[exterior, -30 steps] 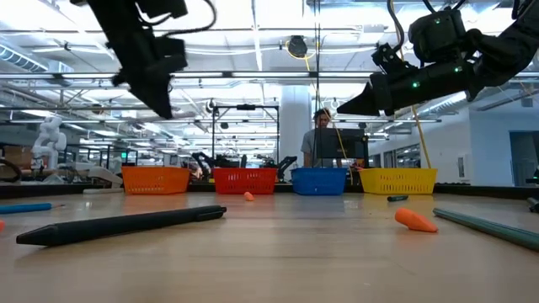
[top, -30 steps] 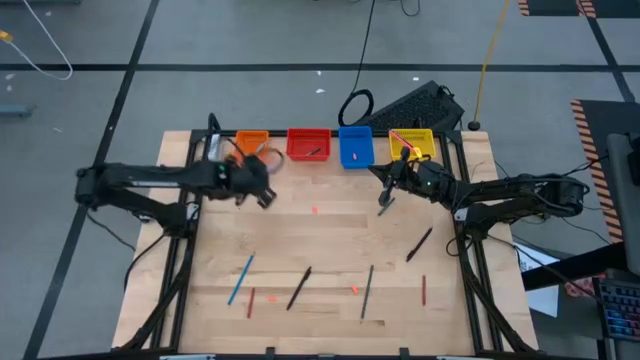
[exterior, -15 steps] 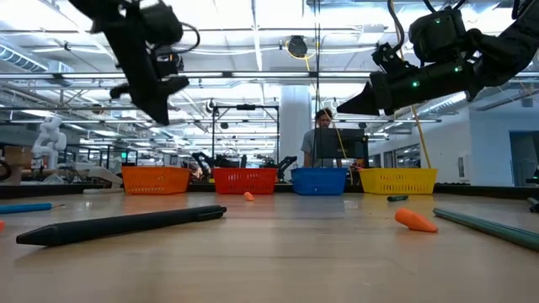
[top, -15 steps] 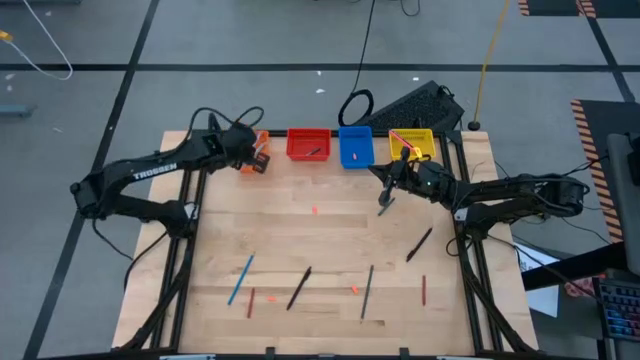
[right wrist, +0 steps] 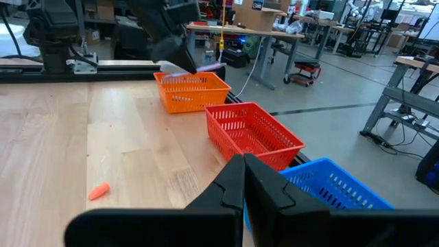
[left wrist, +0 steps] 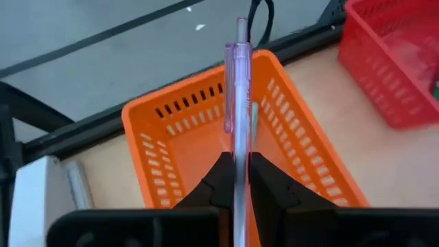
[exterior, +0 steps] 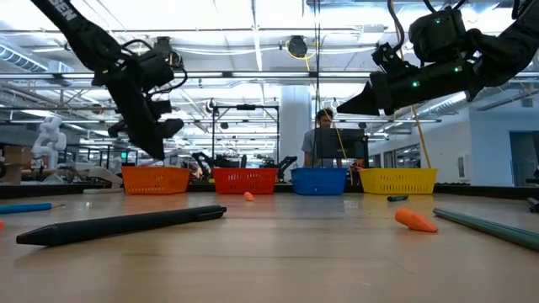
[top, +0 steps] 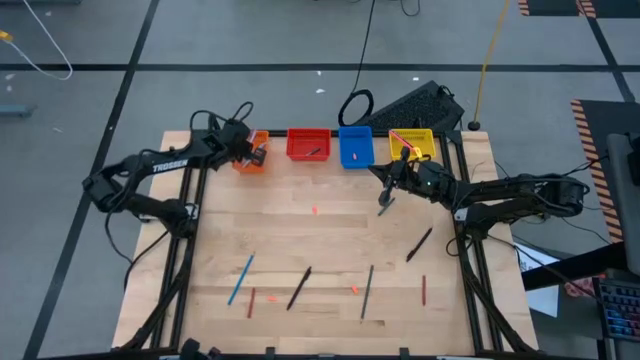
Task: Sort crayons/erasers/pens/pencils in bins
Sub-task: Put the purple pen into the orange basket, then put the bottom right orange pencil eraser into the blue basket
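Clamping a purple pen [left wrist: 236, 103], the left claw [left wrist: 235, 180] hovers over the orange bin [left wrist: 180, 110].

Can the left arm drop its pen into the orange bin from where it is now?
Probably yes. The left pincer holds the clear purple plastic pen directly over the open orange plastic bin, and nothing sits between them.

This is a robotics lab or open workshop hall: a grey floor [top: 300, 40] marked with dark tape lines surrounds the wooden tabletop [top: 330, 240], with ceiling strip lights [exterior: 253, 17], workbenches [right wrist: 274, 34] and other robot arms [exterior: 50, 135] behind.
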### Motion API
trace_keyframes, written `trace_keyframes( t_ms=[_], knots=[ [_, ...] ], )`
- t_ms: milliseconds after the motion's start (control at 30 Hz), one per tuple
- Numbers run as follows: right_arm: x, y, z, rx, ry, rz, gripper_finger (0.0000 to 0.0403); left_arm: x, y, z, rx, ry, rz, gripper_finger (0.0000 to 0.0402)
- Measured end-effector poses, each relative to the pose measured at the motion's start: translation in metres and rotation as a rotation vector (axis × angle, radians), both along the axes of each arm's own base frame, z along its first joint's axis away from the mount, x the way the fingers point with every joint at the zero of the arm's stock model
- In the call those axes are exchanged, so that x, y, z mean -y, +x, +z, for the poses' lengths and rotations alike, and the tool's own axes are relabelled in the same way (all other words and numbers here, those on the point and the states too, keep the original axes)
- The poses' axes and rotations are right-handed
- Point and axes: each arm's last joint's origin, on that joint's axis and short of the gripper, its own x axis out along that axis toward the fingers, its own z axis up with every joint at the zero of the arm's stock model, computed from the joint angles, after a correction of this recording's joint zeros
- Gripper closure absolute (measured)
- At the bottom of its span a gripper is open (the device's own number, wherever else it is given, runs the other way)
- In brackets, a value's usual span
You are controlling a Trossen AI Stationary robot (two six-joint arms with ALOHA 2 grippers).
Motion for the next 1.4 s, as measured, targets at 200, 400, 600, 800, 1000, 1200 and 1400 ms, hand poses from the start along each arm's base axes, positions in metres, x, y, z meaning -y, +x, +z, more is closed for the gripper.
trace_keyframes(
  t_ms=[200,400,600,800,1000,1200,1400],
  knots=[
    [0.000,0.000,0.000,0.000,-0.001,0.000,0.0403,-0.008,0.001,-0.017,-0.036,-0.050,-0.018,0.0375],
    [0.000,0.000,0.000,-0.001,-0.003,0.000,0.0403,-0.011,0.005,-0.031,-0.053,-0.086,-0.026,0.0373],
    [0.000,0.000,0.000,-0.001,-0.003,0.001,0.0403,-0.011,0.005,-0.031,-0.059,-0.086,-0.031,0.0321],
    [0.000,0.000,0.000,-0.002,-0.003,0.001,0.0403,-0.012,0.005,-0.031,-0.069,-0.079,-0.037,0.0281],
    [0.000,0.000,0.000,-0.002,-0.003,0.001,0.0403,-0.010,0.003,-0.021,-0.080,-0.032,-0.060,0.0274],
    [0.000,0.000,0.000,-0.002,-0.003,0.001,0.0403,-0.002,-0.002,0.002,-0.042,0.036,-0.083,0.0274],
    [0.000,0.000,0.000,0.000,0.000,-0.001,0.0403,0.022,0.003,0.024,0.001,0.091,-0.171,0.0318]
  ],
)
